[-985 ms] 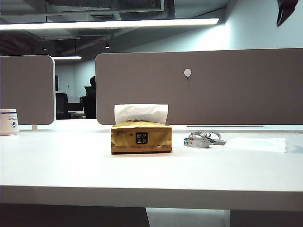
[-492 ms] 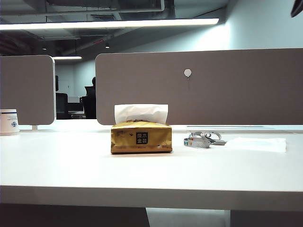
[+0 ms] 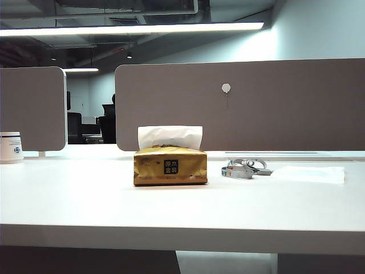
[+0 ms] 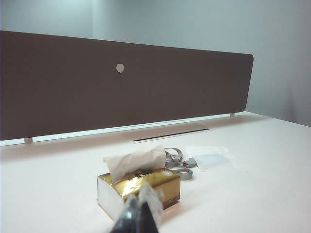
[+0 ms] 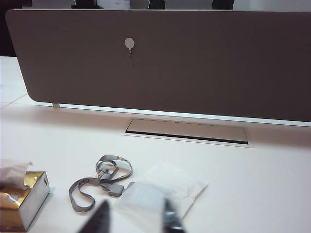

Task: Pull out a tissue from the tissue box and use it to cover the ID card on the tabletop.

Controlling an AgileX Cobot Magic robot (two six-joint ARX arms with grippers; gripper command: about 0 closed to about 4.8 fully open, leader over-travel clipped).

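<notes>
Right wrist view had the right gripper (image 5: 133, 218) pulled back, jaws apart on nothing, gone from the exterior corner it filled a second before. Tissue (image 5: 167, 188) lay soft and white over the card, so job looked done. Left gripper (image 4: 138, 218) shut, empty, in front of the shiny gold box (image 4: 138, 191); coiled lanyard (image 5: 99, 180) on smooth bench (image 3: 85, 194).
</notes>
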